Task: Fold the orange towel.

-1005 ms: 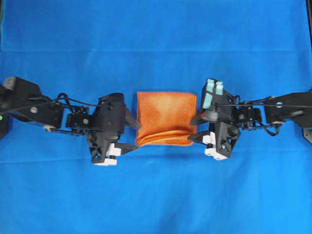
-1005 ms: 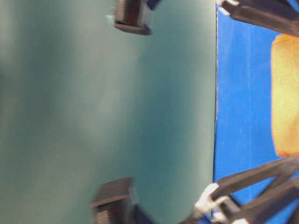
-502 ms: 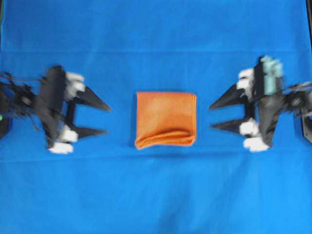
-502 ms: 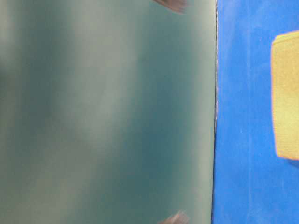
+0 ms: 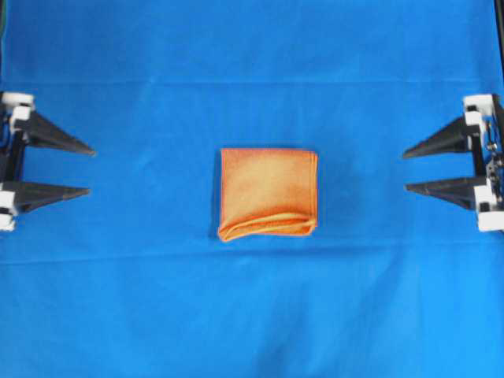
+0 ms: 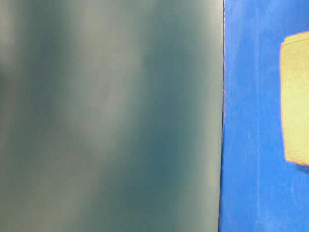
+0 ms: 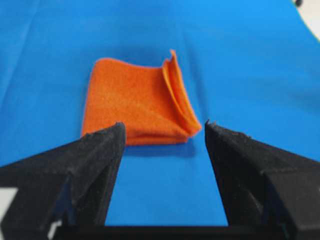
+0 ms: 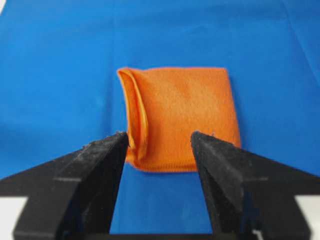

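The orange towel [image 5: 268, 192] lies folded into a small square at the middle of the blue cloth, its layered loose edges along the near side. It also shows in the left wrist view as the orange towel [image 7: 135, 102], in the right wrist view as the orange towel [image 8: 182, 115], and at the right edge of the table-level view as the orange towel [image 6: 295, 96]. My left gripper [image 5: 90, 171] stands open at the far left, well apart from the towel. Far to the right, my right gripper [image 5: 405, 171] is open too, nothing between its fingers.
A large blue cloth [image 5: 252, 315] covers the whole table. A blurred grey-green surface [image 6: 111, 116] fills most of the table-level view.
Both grippers have drawn back from the towel's sides to the far left and far right edges. The towel stays folded and has settled flat.
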`<state>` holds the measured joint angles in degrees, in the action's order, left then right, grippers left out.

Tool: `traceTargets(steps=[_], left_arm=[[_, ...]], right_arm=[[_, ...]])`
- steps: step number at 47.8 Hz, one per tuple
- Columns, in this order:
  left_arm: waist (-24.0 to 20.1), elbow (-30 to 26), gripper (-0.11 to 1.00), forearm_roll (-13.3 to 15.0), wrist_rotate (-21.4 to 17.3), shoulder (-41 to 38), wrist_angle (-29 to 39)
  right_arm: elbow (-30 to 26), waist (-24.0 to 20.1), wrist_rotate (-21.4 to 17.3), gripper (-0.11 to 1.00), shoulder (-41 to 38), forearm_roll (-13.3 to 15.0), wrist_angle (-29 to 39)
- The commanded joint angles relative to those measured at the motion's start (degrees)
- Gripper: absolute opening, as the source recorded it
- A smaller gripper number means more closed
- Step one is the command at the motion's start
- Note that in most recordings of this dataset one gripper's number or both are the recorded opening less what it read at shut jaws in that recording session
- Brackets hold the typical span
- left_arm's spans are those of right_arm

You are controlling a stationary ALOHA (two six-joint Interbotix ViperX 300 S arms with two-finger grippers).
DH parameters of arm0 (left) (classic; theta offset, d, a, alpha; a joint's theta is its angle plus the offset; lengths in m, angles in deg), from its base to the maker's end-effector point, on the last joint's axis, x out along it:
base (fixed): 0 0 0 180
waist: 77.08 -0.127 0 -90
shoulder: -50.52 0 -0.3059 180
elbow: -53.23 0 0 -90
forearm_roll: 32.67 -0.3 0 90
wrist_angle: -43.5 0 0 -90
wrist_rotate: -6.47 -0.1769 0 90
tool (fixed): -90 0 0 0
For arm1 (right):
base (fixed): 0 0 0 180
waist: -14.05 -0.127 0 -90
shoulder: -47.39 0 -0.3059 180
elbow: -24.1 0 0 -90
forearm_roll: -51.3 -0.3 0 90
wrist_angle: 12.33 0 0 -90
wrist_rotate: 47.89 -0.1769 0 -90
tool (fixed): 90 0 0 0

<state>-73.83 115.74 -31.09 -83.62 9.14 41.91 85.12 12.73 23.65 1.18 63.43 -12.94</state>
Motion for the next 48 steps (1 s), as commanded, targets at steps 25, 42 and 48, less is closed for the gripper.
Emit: traceTargets(steps=[25,42,48], left_arm=[[-0.26,5.19,0.58,-0.09,-0.18,7.73,2.29],[-0.26,5.19,0.58,-0.09,-0.09,7.73,2.29],[-0.26,5.19,0.59,-0.09,-0.09,7.73,2.37]], right_arm=[[7.73,2.46,0.09,0.58,-0.35,-0.26,-12.13],[7.73,2.55,0.09,0.58,-0.35,-0.35,-12.13],[7.65,2.55,0.09,0.58,-0.35,-0.35,-11.87]])
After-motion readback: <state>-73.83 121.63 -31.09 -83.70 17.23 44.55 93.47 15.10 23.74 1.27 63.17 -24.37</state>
